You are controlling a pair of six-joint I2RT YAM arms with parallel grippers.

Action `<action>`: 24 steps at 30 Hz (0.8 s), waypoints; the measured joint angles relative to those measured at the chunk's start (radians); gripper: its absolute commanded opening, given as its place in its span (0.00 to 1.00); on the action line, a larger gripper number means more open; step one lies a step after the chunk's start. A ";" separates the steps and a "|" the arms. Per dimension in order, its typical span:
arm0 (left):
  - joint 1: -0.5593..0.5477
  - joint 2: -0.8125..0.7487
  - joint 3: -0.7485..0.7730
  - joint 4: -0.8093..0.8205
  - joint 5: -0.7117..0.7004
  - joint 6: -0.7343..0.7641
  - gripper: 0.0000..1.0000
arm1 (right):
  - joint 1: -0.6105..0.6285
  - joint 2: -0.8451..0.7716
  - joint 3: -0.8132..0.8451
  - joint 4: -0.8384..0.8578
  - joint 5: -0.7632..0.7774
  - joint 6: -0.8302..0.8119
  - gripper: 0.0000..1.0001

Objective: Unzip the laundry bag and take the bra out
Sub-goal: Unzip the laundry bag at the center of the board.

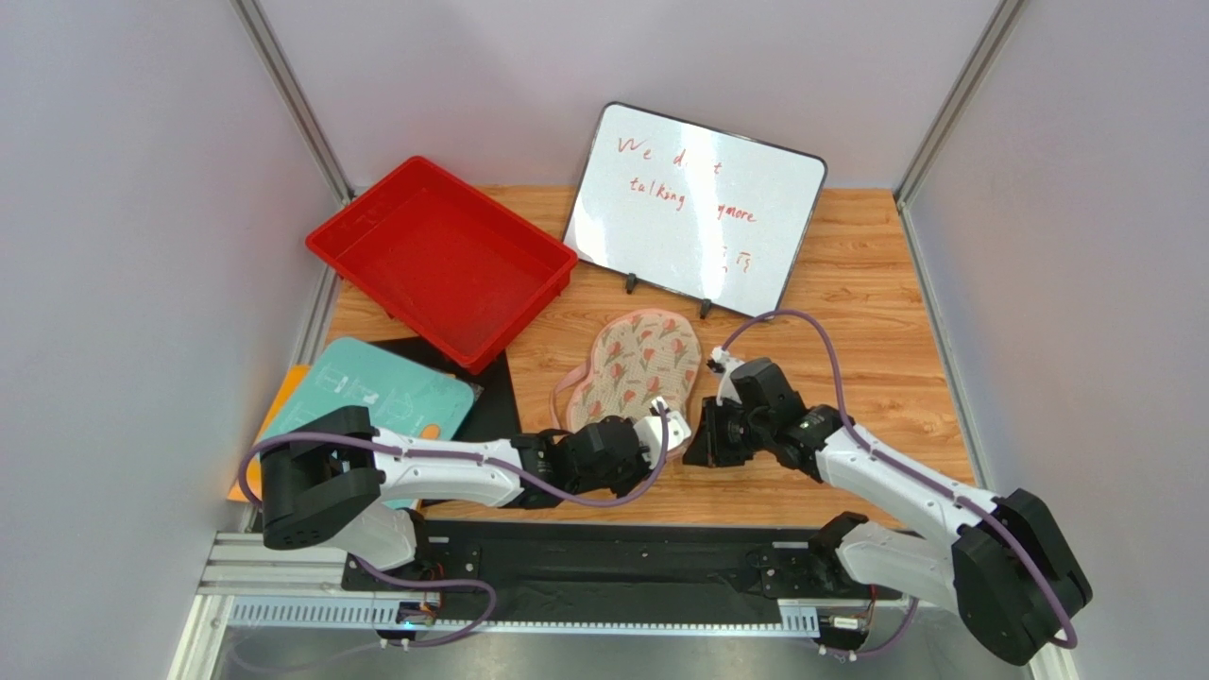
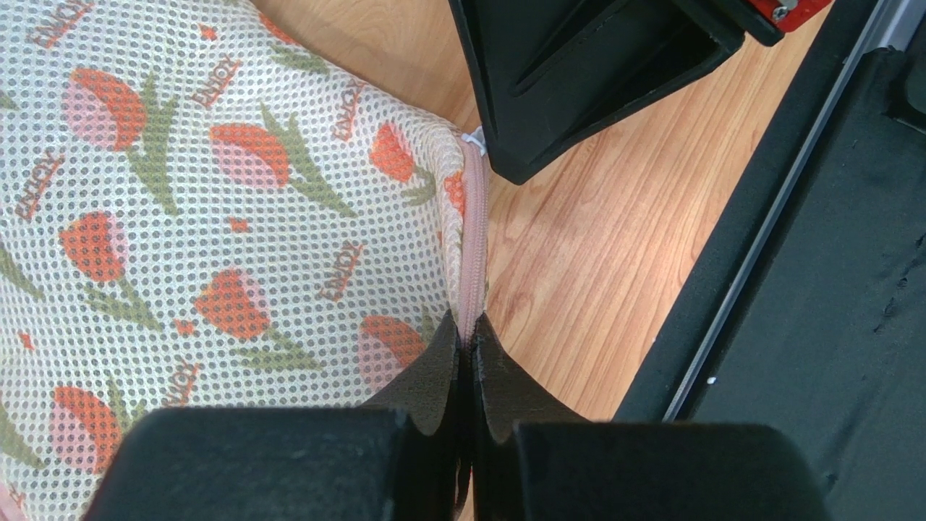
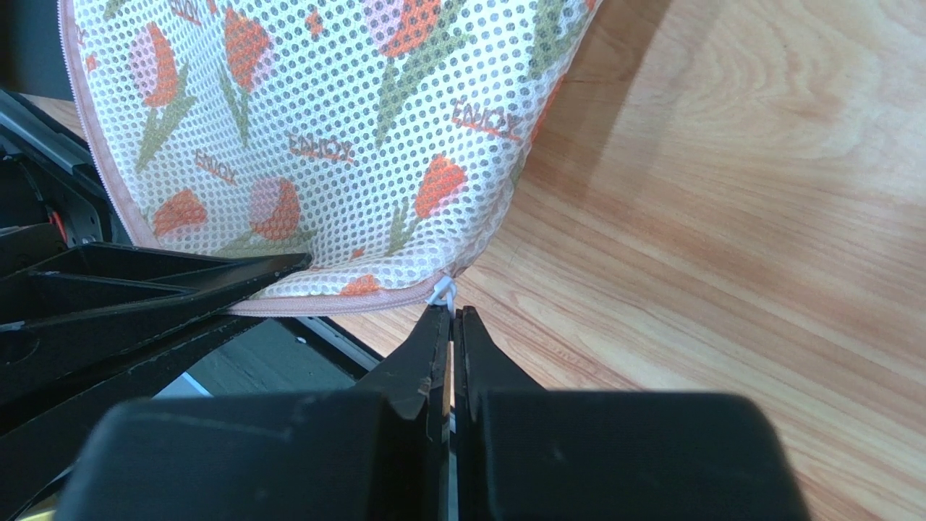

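- Top view: laundry bag point(image 1: 639, 361) lies flat near the middle of the worktop point(image 1: 866, 312), long axis slanted. Its narrow end points to the far edge, its wide end toward the near edge.
- Same view: both arms reach in from the near edge and meet at the bag's near-right rim. Fingertips are too small here to judge grip.
- Left wrist view settles that: L gripper point(image 2: 467, 342) has its fingers pressed together, clamped on the pink zip edging point(image 2: 474, 239), which runs up from between the tips along the bag's rim.
- That view also shows the other arm's black fingers just beyond the far end of that edging stretch.
- Right wrist view: R gripper point(image 3: 451, 320) has fingers together, no gap. The small white zip pull point(image 3: 440, 291) sits right at the tips; can't tell if it is pinched or only touching.
- Right wrist view also shows the bag's rim lifted a bit off the wood, with shadow under it. Top view doesn't show this.
- Only the top view gives the rest: red tray point(image 1: 355, 227) at the far-left corner, whiteboard point(image 1: 696, 206) propped along the far edge, teal board point(image 1: 376, 397) on a black mat point(image 1: 494, 404) by the left edge.
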 measured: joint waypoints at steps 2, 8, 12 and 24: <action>0.000 0.000 0.000 0.000 -0.003 0.000 0.00 | -0.007 0.011 0.000 0.010 -0.010 -0.003 0.00; 0.002 0.000 -0.006 0.000 -0.011 -0.001 0.00 | -0.033 0.061 0.002 0.047 -0.048 -0.010 0.00; 0.003 0.000 -0.010 0.001 -0.013 -0.001 0.00 | -0.039 0.085 0.011 0.056 -0.063 -0.011 0.00; 0.007 0.002 0.067 -0.068 0.082 -0.051 0.19 | -0.076 0.016 0.037 -0.056 0.077 -0.037 0.84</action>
